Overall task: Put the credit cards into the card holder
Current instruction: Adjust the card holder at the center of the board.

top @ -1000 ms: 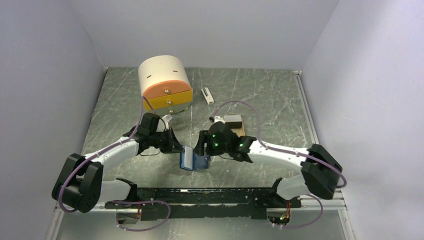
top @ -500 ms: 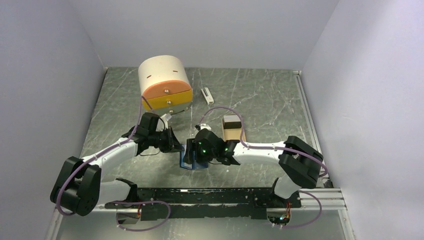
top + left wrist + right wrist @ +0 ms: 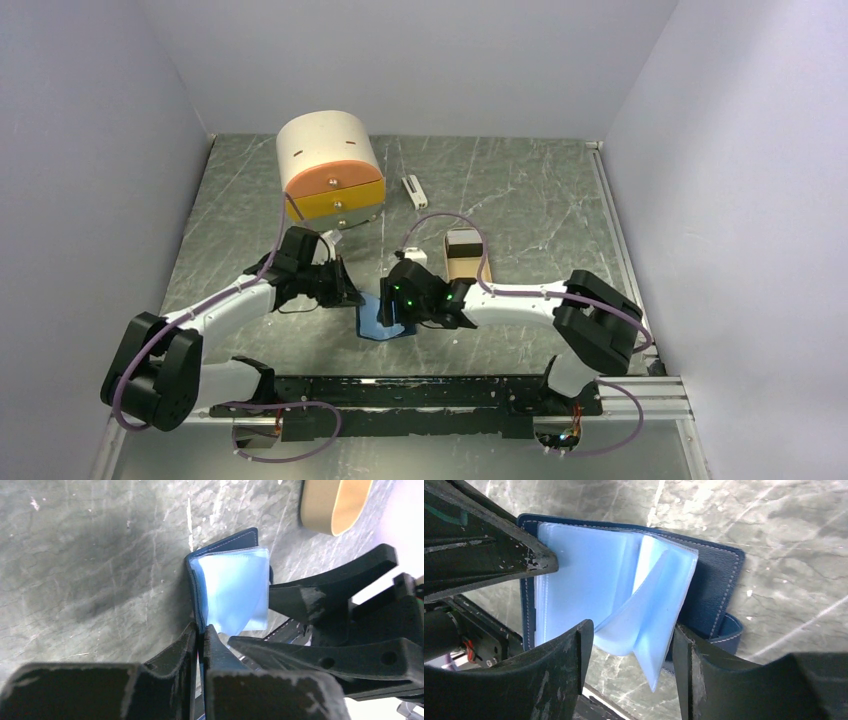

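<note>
Seen from above, two white-and-black robot arms meet over a dark grey, marble-veined table [image 3: 530, 190]. Between them lies one small navy-blue folding card holder [image 3: 377, 323], at the centre of the table near its front edge. The left gripper [image 3: 352, 297] reaches it from the left. The right gripper [image 3: 393, 312] comes from the right and hides most of it.

This view shows three other things:
- One cream round-topped box [image 3: 328, 160] at the back left, with three drawers, orange above yellow above grey-green.
- One small white bar [image 3: 413, 190] just to its right.
- One tan rounded-corner tin [image 3: 465, 258] just behind the right arm, with a pale patch at its far end too small to identify.

The left wrist camera shows what the overhead view cannot. The left gripper's [image 3: 201, 630] two black fingers [image 3: 175, 650] are pressed together, pinching the near edge of the navy cover. The card holder [image 3: 230, 587] is open, its glossy light blue plastic sleeves fanned toward the right arm's fingers. The tin's curved edge [image 3: 335, 505] shows at top right.

The right wrist camera alone shows the finer detail:
- Pale stitching runs round the grained navy cover [image 3: 716, 580].
- One rounded snap tab [image 3: 730, 630] sits at lower right.
- Several translucent sleeves are lifted and droop loosely.

The right gripper's [image 3: 631, 630] scuffed black fingers [image 3: 564, 655] are spread wide, one on each side of those hanging sleeves, without clamping them. One left-arm finger lies across the sleeves' upper left corner.
</note>
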